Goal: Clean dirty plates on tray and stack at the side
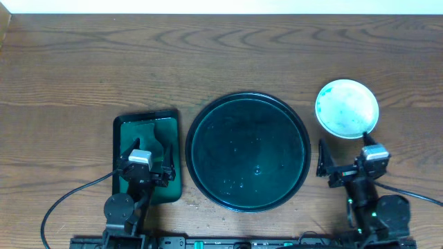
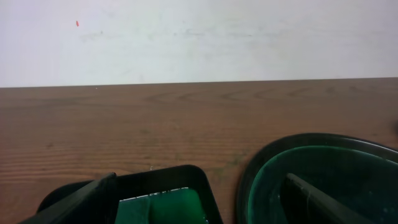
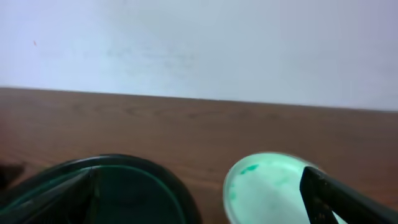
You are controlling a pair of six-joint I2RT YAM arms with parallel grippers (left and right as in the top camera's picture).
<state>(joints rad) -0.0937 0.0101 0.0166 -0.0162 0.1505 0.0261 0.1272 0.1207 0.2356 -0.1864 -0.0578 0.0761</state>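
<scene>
The large round dark tray [image 1: 196, 131] sits at the table's centre with no plates on it; it also shows in the left wrist view [image 2: 252, 171] and the right wrist view [image 3: 155, 171]. A white plate [image 1: 347, 108] with faint teal smears lies on the wood to the tray's right, also in the right wrist view [image 3: 264, 190]. I cannot tell whether other plates lie under it. My right gripper [image 1: 344, 151] [image 3: 199, 177] is open and empty, just in front of the plate. My left gripper [image 1: 149, 153] [image 2: 200, 182] is open and empty over a small rectangular tray.
A small rectangular green tray [image 1: 122, 135] [image 2: 186, 174] lies left of the round tray, with a green pad [image 2: 168, 208] inside. Small drops glint on the round tray's floor. Bare wood stretches to the far wall.
</scene>
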